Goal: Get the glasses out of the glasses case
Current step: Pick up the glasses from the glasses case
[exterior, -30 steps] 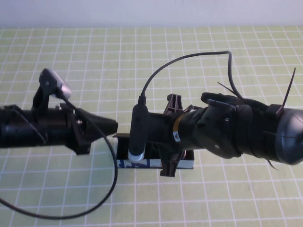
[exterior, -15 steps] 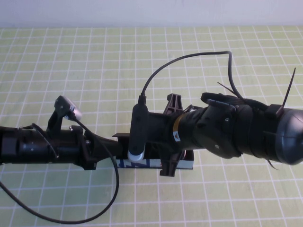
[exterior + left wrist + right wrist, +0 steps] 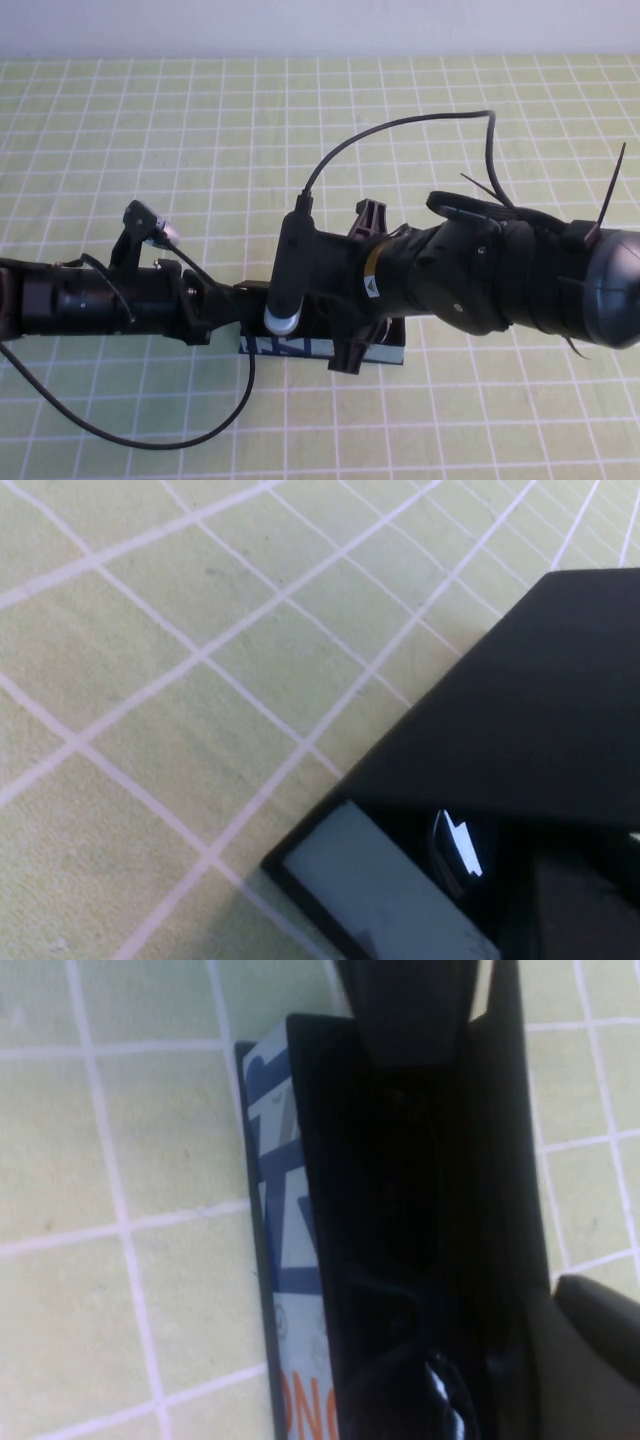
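I have the rectangular black glasses case (image 3: 385, 352) with its light-blue printed side near the table's front edge, black thick-framed glasses (image 3: 400, 1380) still inside. Left gripper (image 3: 235, 303) braces its left end (probably steadying); right gripper (image 3: 350, 345) reaches in; I cannot tell either's state.

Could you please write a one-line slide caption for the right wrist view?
Right gripper poised over the open glasses case, dark glasses inside; left gripper at its end.
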Controlling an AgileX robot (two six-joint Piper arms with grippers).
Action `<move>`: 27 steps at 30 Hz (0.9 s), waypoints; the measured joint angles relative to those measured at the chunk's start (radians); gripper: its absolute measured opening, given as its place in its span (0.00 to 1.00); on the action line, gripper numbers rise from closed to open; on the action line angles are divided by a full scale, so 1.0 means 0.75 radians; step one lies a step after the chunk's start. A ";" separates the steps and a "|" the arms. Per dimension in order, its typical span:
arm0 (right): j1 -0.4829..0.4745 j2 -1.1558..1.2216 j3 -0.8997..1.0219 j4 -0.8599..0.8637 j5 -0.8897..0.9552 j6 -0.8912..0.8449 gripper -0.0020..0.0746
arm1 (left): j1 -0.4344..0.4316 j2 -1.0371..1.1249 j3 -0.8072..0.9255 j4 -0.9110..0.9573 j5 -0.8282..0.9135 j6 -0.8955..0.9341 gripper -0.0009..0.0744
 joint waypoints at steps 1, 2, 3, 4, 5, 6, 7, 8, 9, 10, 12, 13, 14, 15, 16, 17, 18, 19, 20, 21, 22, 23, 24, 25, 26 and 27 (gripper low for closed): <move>0.000 -0.005 0.000 0.006 0.000 0.023 0.06 | 0.000 0.001 -0.003 0.000 -0.003 0.000 0.01; 0.000 -0.013 0.000 0.013 0.000 0.050 0.08 | 0.000 0.001 -0.003 0.000 -0.007 0.000 0.01; 0.000 -0.028 0.000 0.016 0.000 0.078 0.12 | 0.000 0.001 -0.003 0.000 -0.012 0.000 0.01; 0.000 -0.046 0.000 0.024 0.006 0.106 0.15 | 0.000 0.001 -0.003 0.000 -0.016 -0.003 0.01; 0.000 -0.063 0.000 0.038 0.014 0.126 0.17 | 0.000 0.001 -0.003 0.002 -0.020 -0.005 0.01; 0.000 -0.089 0.000 0.067 0.031 0.143 0.20 | 0.000 0.001 -0.003 0.002 -0.023 -0.005 0.01; 0.000 -0.118 0.000 0.108 0.055 0.153 0.21 | 0.000 0.001 -0.003 0.002 -0.026 -0.005 0.01; 0.000 -0.148 0.000 0.161 0.078 0.157 0.22 | 0.000 0.001 -0.003 0.002 -0.027 -0.008 0.01; 0.000 -0.175 0.000 0.220 0.112 0.163 0.22 | 0.000 0.001 -0.003 0.002 -0.029 -0.008 0.01; 0.000 -0.198 0.000 0.284 0.151 0.166 0.22 | 0.000 0.001 -0.003 0.002 -0.029 -0.008 0.01; 0.000 -0.225 0.000 0.395 0.224 0.174 0.19 | 0.000 0.001 -0.003 0.002 -0.030 -0.010 0.01; 0.000 -0.232 0.000 0.451 0.250 0.185 0.16 | 0.000 0.001 -0.003 0.002 -0.030 -0.014 0.01; 0.000 -0.232 0.000 0.488 0.268 0.195 0.14 | 0.000 0.001 -0.003 0.002 -0.030 -0.016 0.01; 0.000 -0.232 0.000 0.525 0.288 0.207 0.10 | 0.000 0.001 -0.003 0.002 -0.030 -0.023 0.01; 0.000 -0.226 0.000 0.554 0.307 0.232 0.07 | 0.000 0.001 -0.003 0.002 -0.030 -0.023 0.01; 0.000 -0.218 0.000 0.568 0.321 0.260 0.05 | 0.000 0.001 -0.003 0.002 -0.030 -0.025 0.01; 0.000 -0.205 0.000 0.580 0.335 0.294 0.03 | 0.000 0.001 -0.003 0.002 -0.030 -0.031 0.01; 0.000 -0.189 0.000 0.582 0.348 0.324 0.02 | 0.000 0.001 -0.003 0.002 -0.030 -0.034 0.01; 0.000 -0.174 0.000 0.583 0.357 0.342 0.02 | 0.000 0.001 -0.003 0.002 -0.030 -0.034 0.01; 0.000 -0.153 0.000 0.583 0.364 0.357 0.01 | 0.000 0.001 -0.003 0.002 -0.030 -0.036 0.01; 0.000 -0.129 0.000 0.583 0.364 0.367 0.01 | 0.000 0.001 -0.003 0.002 -0.030 -0.036 0.01; 0.000 -0.110 0.000 0.583 0.358 0.377 0.01 | 0.000 0.001 -0.003 0.002 -0.030 -0.036 0.01; 0.000 -0.088 0.000 0.578 0.340 0.396 0.01 | 0.000 0.001 -0.003 0.002 -0.030 -0.039 0.01; -0.005 -0.068 0.000 0.575 0.315 0.416 0.01 | 0.000 0.001 -0.003 0.002 -0.030 -0.039 0.01; -0.013 -0.052 0.000 0.572 0.294 0.432 0.01 | 0.000 0.001 -0.003 0.002 -0.030 -0.039 0.01; -0.024 -0.038 0.000 0.572 0.266 0.451 0.01 | 0.000 0.001 -0.003 0.005 -0.030 -0.039 0.01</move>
